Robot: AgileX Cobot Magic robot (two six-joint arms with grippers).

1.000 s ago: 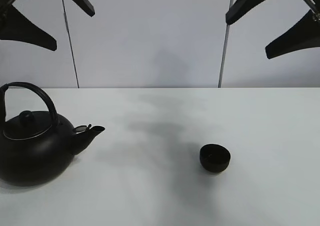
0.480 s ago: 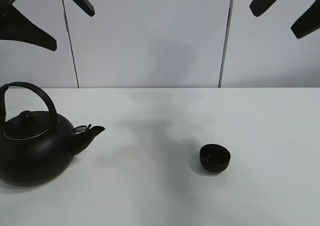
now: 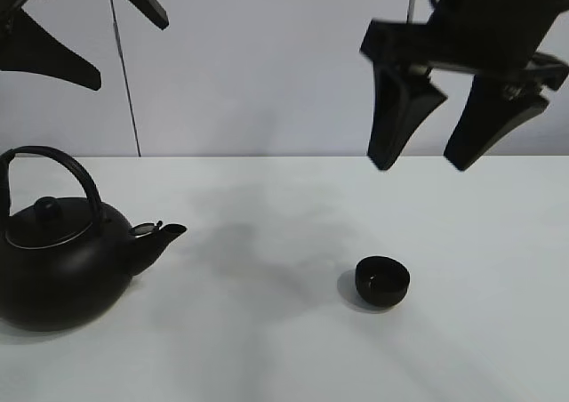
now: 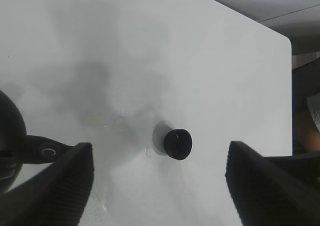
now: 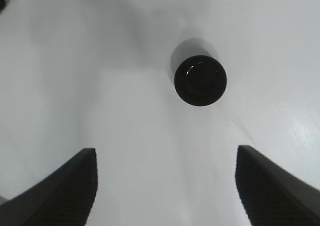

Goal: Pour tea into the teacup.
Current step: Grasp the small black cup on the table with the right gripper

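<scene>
— Where is the right hand point(image 3: 420, 164)?

— In the air above the teacup point(image 3: 382, 280), well clear of it. Its two fingers point(image 3: 391, 122) slant down toward the surface point(image 3: 267, 349), and the dark block of the wrist sits over them at the top of the high view.

— Apart or together?

— Apart, with nothing between them. In its own wrist view the teacup shows in the gap between the two fingers, further out than their tips, and neither finger touches it.

— And the left hand point(image 3: 130, 53)?

— Up high as well, but far from the teacup, over on the kettle's side. Its fingers slant downward and are spread wide, holding nothing.

— How does the teacup stand?

— Upright on the surface, mouth up, alone, with a soft shadow beside it. Whether anything is in it, I cannot tell: the inside is as black as the outside.

— The kettle point(image 3: 58, 273)?

— Well apart from the teacup, resting on the same surface below the left hand. Its spout point(image 3: 164, 233) points toward the teacup, the arched handle point(image 3: 62, 162) stands upright and the lid is on.
</scene>
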